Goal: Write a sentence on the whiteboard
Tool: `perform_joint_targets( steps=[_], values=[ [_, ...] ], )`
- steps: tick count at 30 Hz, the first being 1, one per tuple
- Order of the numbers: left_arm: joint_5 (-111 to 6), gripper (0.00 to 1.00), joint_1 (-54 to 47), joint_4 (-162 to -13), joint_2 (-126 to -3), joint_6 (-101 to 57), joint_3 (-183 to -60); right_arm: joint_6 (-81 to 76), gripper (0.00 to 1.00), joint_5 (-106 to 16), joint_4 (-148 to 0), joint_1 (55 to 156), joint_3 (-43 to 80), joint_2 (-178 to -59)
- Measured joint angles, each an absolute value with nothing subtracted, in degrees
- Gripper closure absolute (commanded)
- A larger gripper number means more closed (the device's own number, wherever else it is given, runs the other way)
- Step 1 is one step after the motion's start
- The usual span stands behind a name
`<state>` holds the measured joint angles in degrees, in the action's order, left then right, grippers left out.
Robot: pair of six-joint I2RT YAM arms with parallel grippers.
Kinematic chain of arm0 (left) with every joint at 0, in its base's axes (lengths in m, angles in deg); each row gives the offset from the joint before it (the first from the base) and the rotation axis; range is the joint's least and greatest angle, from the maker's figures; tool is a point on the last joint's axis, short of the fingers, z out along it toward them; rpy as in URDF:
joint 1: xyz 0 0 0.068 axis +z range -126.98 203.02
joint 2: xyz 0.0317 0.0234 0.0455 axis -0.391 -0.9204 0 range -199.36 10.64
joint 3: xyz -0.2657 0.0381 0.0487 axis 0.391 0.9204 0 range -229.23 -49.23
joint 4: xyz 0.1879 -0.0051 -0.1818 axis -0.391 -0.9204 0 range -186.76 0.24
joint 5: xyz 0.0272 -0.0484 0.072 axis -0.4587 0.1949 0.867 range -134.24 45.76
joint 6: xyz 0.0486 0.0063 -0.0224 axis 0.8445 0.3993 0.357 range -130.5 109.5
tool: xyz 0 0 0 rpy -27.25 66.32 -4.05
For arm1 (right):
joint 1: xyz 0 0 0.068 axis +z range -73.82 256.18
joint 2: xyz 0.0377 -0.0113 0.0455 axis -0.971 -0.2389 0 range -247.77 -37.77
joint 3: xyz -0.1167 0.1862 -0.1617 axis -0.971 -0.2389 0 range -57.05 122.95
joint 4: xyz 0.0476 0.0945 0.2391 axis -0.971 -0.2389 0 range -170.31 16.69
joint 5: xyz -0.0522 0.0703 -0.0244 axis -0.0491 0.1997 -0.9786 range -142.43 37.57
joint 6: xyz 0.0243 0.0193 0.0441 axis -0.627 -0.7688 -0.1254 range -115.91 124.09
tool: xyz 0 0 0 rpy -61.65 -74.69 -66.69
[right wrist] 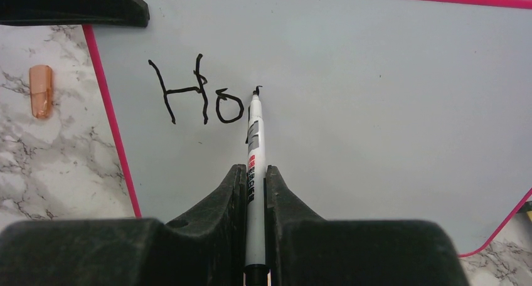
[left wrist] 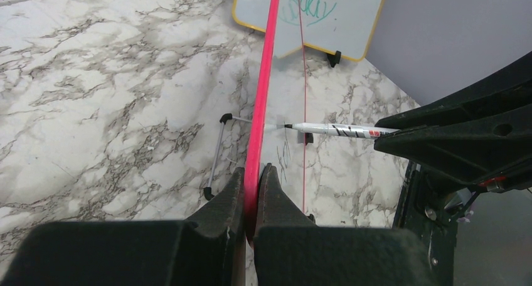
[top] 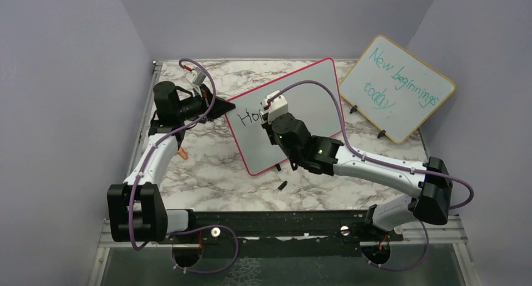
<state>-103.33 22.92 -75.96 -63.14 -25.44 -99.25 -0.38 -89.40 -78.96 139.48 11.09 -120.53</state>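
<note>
Large rectangular white whiteboard (top: 317, 110) with thin pink-red frame stands propped mid grey-veined marble table (top: 213, 173), left gripper (left wrist: 257, 173) clamped on its left frame edge, right gripper (right wrist: 254, 173) clamped on white black-tipped marker (right wrist: 255, 132), tip touching board just right of black handwritten sentence (right wrist: 197, 98) reading only "Ho".

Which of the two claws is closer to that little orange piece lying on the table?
The left gripper, clamped on the edge of the whiteboard, just beyond the orange piece. The right gripper holds the marker over the board, farther across.
</note>
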Motion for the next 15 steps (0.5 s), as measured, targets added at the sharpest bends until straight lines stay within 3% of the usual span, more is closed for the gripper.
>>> perform_joint_targets(
  steps=[15],
  values=[
    [-103.29, 1.0, 22.92, -76.04, -63.14, -25.24, -99.25, -0.38, 0.99, -89.94, -78.72, 139.07, 11.09, -120.6]
  ],
)
